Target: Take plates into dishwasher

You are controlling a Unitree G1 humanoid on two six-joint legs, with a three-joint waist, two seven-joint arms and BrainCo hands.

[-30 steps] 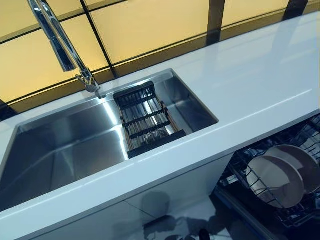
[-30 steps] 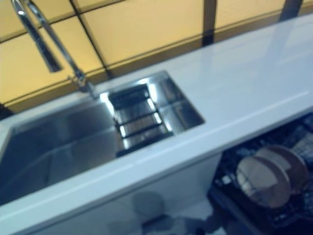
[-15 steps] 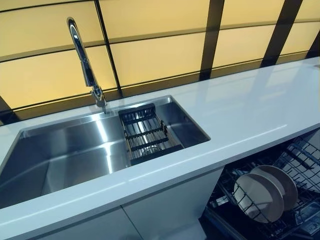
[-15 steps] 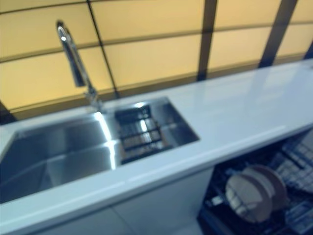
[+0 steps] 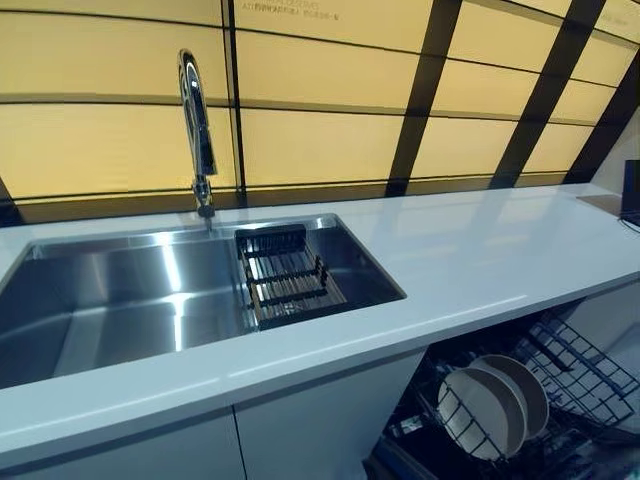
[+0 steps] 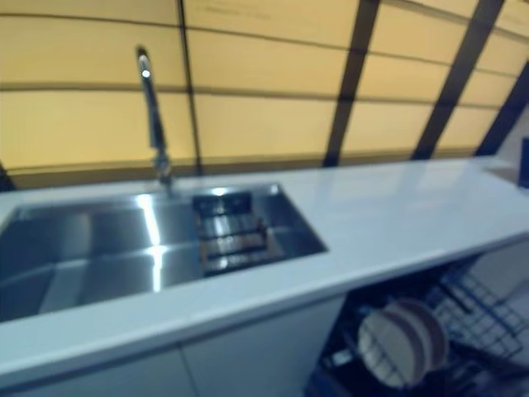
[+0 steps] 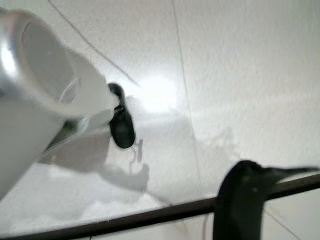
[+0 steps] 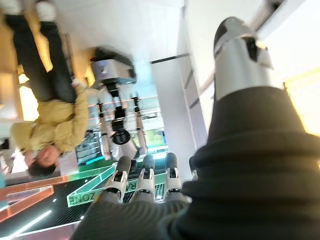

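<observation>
Where dishwasher rack (image 5: pixel 560 390) is pulled out below white surface (image 5: pixel 470 260), two plates (image 5: pixel 490 405) are stood upright in it. Right robot hand (image 8: pixel 145 185) is seen with fingers straight, nothing held — person stands beyond. Left robot hand's state cannot be told. Sink (image 5: pixel 130 300) is set in surface.

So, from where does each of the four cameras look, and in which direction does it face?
Left eye view: on the head, facing down at the sink, faucet, white counter and plates standing in the dishwasher rack; no hand shows.
Right eye view: a little beside it, showing the same scene; no hand shows.
Left wrist view: faces the pale floor; its own hand is partly seen.
Right wrist view: looks along the right hand, fingers straight, toward a person in the room.
</observation>
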